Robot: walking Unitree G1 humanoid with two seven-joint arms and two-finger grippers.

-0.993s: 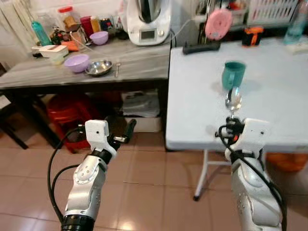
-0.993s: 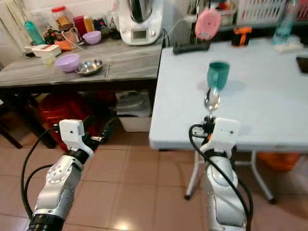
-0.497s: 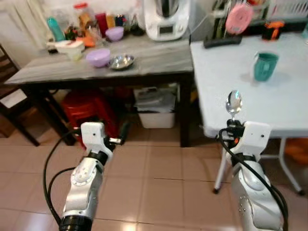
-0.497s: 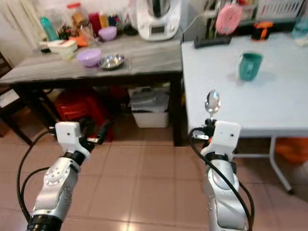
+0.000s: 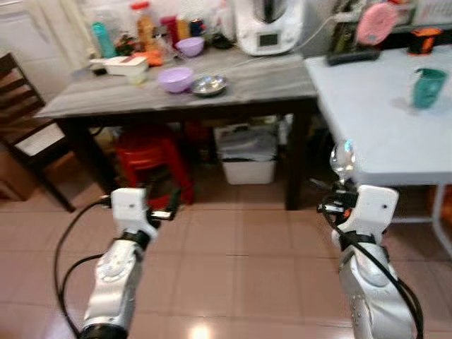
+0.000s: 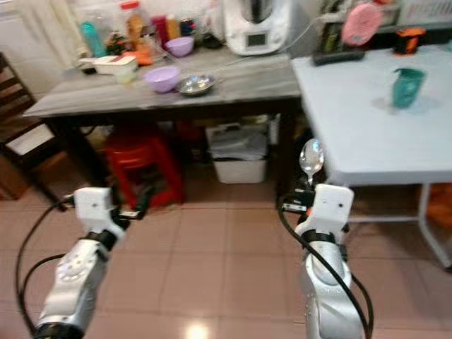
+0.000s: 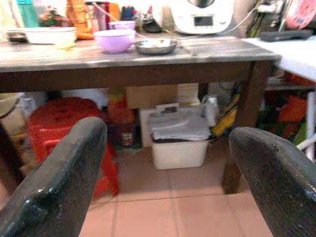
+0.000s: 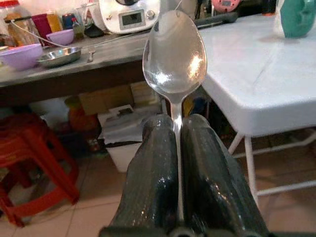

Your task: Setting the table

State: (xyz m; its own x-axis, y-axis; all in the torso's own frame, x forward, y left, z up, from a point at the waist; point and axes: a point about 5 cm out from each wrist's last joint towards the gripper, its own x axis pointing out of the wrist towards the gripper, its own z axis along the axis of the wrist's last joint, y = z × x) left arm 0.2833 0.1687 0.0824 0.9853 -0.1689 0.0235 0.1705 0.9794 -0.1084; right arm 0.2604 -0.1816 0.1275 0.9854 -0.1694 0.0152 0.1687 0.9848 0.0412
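My right gripper (image 8: 176,143) is shut on the handle of a metal spoon (image 8: 174,53), bowl pointing forward, held in front of the near left corner of the white table (image 5: 367,120). The spoon (image 6: 311,155) is just ahead of my right wrist. A teal cup (image 5: 428,87) stands on the white table, farther back. My left gripper (image 5: 169,205) hangs open over the tiled floor with nothing between its fingers (image 7: 59,182). On the grey table (image 5: 233,81) sit a purple bowl (image 5: 175,78) and a metal dish (image 5: 208,85).
A white kitchen appliance (image 5: 266,25), bottles and a smaller purple bowl (image 5: 190,46) stand at the back of the grey table. Under it are a red stool (image 5: 148,159) and a white bin (image 5: 247,152). A dark chair (image 5: 21,113) is at the left.
The camera has swung left and back: both tables have shifted right and farther off. The spoon stays about level in my right gripper. The left arm still hangs open.
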